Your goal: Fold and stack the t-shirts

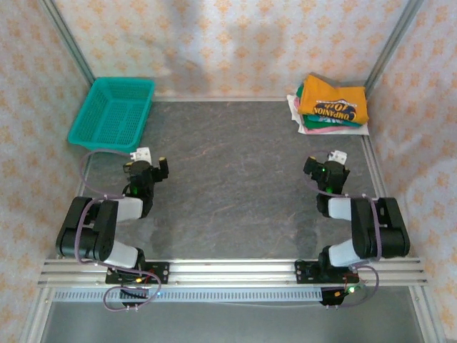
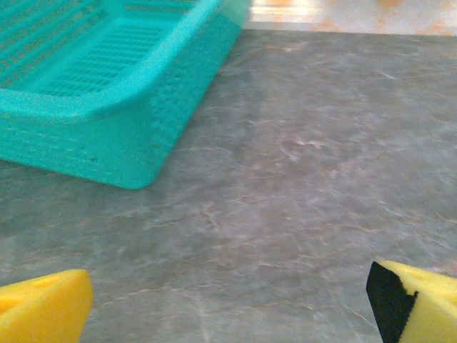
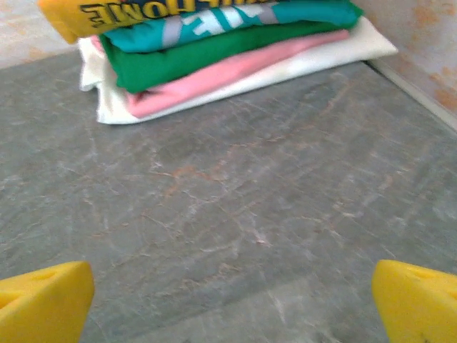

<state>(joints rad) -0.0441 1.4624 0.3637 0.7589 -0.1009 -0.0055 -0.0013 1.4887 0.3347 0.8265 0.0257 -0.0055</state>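
A stack of folded t-shirts stands in the far right corner of the table. The mustard-orange shirt (image 1: pixel 333 101) (image 3: pixel 107 11) with dark-and-white lettering lies on top. Under it come a teal shirt (image 3: pixel 228 21) with white lettering, a green layer (image 3: pixel 186 57), a pink shirt (image 3: pixel 235 68) and a white shirt (image 3: pixel 285 68) at the bottom. My right gripper (image 1: pixel 323 166) (image 3: pixel 232 304) is open over bare table, well short of the stack. My left gripper (image 1: pixel 151 166) (image 2: pixel 228 304) is open too, over bare table near the basket. Nothing is between either pair of yellow fingers.
A teal plastic mesh basket (image 1: pixel 113 113) (image 2: pixel 107 86) sits at the far left, flat on the table. The grey marbled tabletop (image 1: pixel 228 179) lies between the arms. Patterned walls close in the back and both sides. An aluminium rail (image 1: pixel 228 271) runs along the near edge.
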